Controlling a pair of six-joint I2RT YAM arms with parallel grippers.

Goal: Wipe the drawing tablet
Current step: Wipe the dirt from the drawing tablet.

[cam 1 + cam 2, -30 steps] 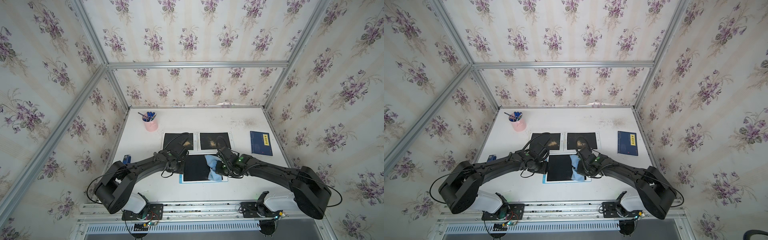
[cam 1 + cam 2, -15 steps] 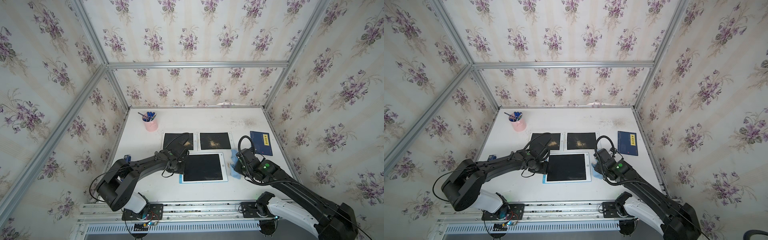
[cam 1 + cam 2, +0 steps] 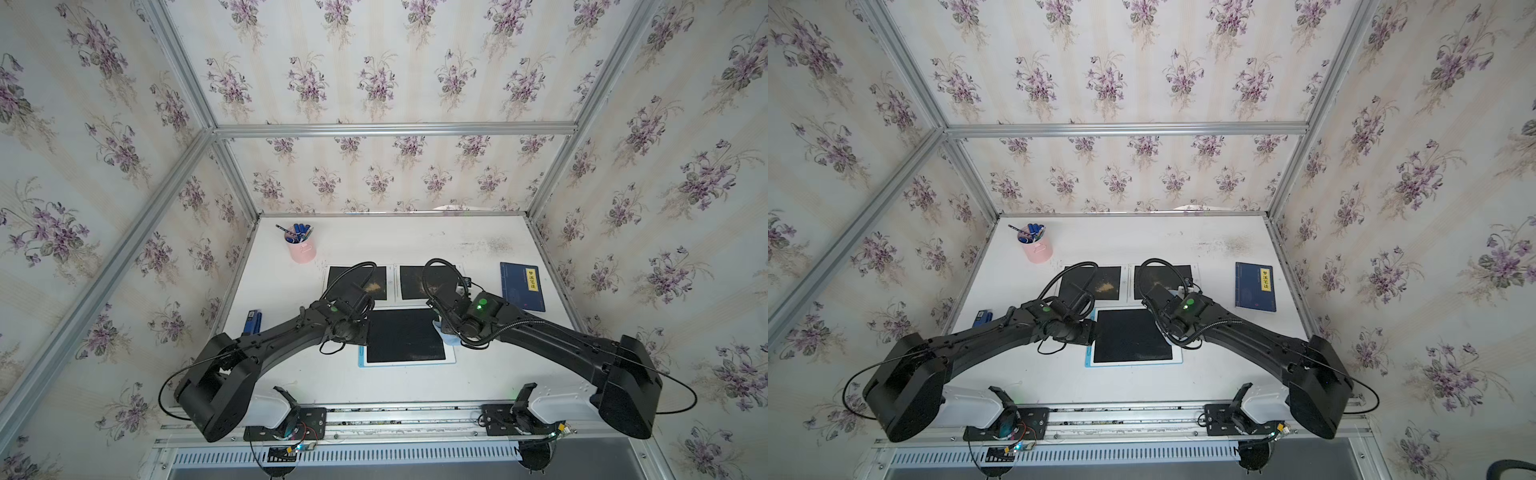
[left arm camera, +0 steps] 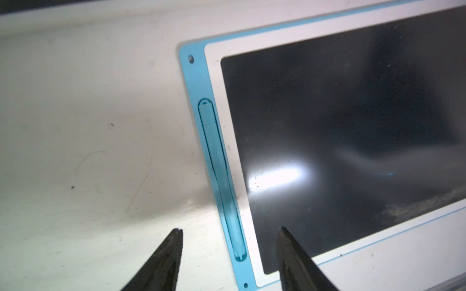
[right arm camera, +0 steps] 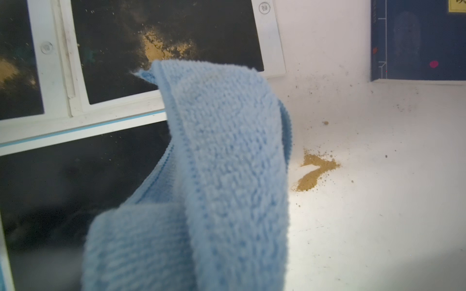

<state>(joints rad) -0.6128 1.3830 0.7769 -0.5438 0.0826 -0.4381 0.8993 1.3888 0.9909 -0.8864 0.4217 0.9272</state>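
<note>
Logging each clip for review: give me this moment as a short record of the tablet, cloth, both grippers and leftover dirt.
tablet: blue-framed drawing tablet, flat on table, faint residue near one screen edge
cloth: blue cloth, at tablet's right edge
right gripper: shut on cloth
left gripper: open, straddling tablet's stylus edge
dirt: brown powder on table beside tablet

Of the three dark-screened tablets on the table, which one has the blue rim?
The front tablet, nearest the robot's base. Its white frame is blue-edged; the two back tablets are plain white-framed and carry brown powder.
</note>
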